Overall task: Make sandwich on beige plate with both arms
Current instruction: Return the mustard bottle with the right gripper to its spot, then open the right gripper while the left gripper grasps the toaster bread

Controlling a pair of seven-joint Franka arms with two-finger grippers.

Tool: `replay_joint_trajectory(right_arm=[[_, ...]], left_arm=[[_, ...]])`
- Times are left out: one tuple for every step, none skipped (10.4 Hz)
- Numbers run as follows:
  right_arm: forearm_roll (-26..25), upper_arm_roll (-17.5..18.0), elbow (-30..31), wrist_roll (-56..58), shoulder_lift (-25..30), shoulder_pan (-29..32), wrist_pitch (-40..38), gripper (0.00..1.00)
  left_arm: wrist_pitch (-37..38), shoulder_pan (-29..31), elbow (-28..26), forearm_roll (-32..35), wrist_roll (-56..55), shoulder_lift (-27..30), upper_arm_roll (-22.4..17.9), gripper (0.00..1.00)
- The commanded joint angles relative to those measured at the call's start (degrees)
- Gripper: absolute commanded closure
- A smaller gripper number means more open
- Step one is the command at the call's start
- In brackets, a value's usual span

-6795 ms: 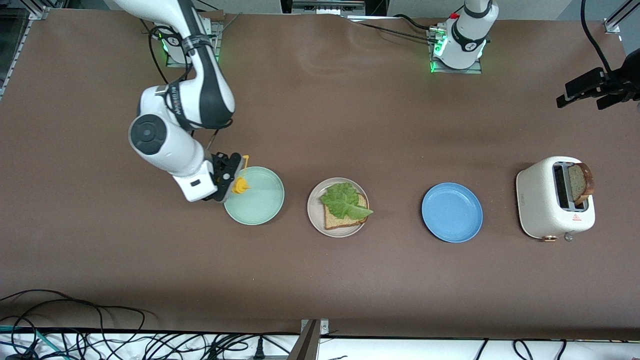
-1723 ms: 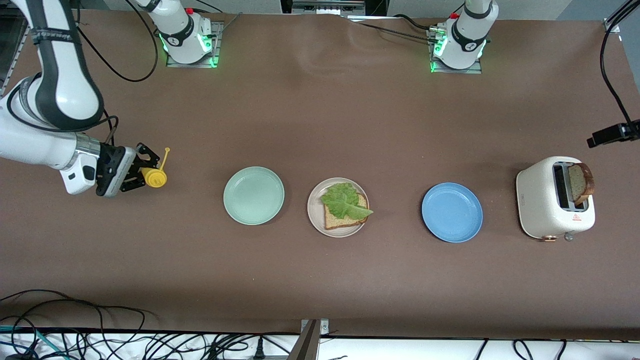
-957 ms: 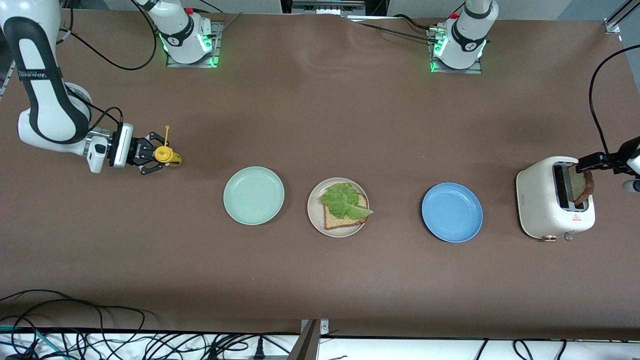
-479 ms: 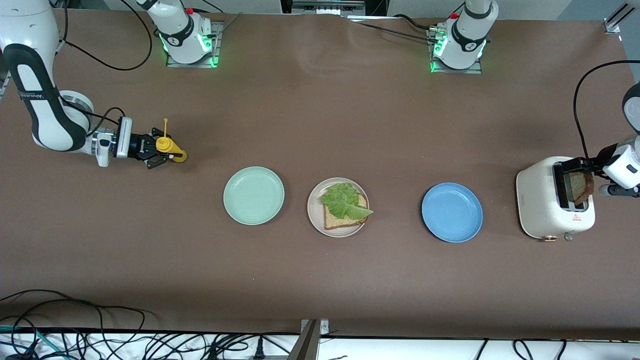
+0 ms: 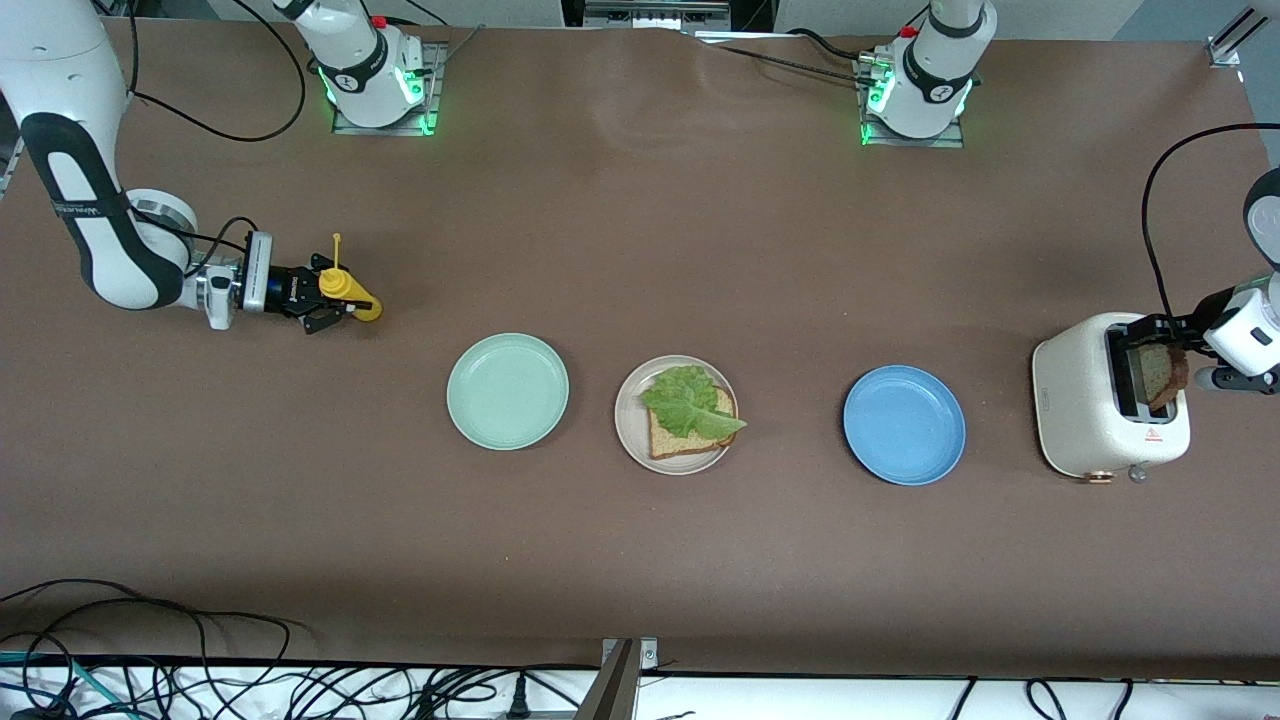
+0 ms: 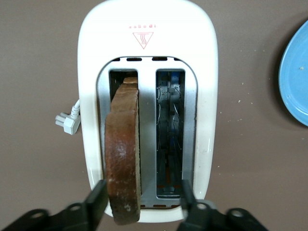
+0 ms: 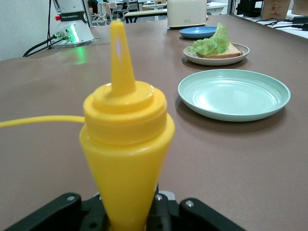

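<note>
One bread slice (image 5: 682, 440) lies on the beige plate (image 5: 627, 405) with a green lettuce leaf (image 5: 688, 400) on top. A second slice (image 5: 1162, 372) stands upright in a slot of the white toaster (image 5: 1080, 400). My left gripper (image 5: 1160, 340) hangs over that slice. In the left wrist view this gripper (image 6: 143, 190) is open. One of its fingers (image 6: 97, 199) is beside the crust of the slice (image 6: 122, 154). The other finger stands over the empty slot. My right gripper (image 5: 322, 300) is shut on a yellow squeeze bottle (image 5: 347, 293), low over the right arm's end of the table.
A mint green plate (image 5: 507, 390) sits beside the beige plate toward the right arm's end. A blue plate (image 5: 904, 425) sits between the beige plate and the toaster. Cables run along the table edge nearest the front camera.
The left gripper has come down around the slice in the toaster and its fingers have narrowed. The right gripper has carried the yellow bottle away from the mint plate.
</note>
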State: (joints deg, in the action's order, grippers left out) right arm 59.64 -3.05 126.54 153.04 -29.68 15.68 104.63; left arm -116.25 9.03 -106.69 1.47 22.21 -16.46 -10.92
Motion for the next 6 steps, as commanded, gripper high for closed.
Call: replay_joint_trajectory(right_arm=[[1.2, 0.0, -0.7, 2.3, -1.0, 1.1, -1.7, 1.00], [1.2, 0.0, -0.7, 2.1, -0.9, 1.1, -1.7, 0.78], [1.2, 0.0, -0.8, 1.6, -0.8, 1.1, -1.7, 0.52], [1.2, 0.0, -1.0, 0.4, -0.6, 1.1, -1.7, 0.31], [1.1, 0.0, -1.9, -1.5, -0.6, 1.1, -1.8, 0.22], [1.0, 0.1, -3.2, -3.3, -0.2, 1.1, -1.8, 0.17]], left_arm=[[-0.5, 0.4, -0.2, 1.6, 1.9, 0.4, -0.2, 0.89], [-0.5, 0.4, -0.1, 1.6, 1.9, 0.5, -0.3, 0.99], [-0.4, 0.3, 0.1, 1.6, 2.0, 0.8, -0.5, 1.00], [0.1, 0.3, 0.4, 1.6, 1.9, 1.5, -0.6, 1.00], [0.7, 0.3, 0.5, 1.6, 2.0, 2.7, -0.6, 1.00], [2.8, 0.2, 0.9, 1.6, 2.0, 4.3, -0.6, 1.00]])
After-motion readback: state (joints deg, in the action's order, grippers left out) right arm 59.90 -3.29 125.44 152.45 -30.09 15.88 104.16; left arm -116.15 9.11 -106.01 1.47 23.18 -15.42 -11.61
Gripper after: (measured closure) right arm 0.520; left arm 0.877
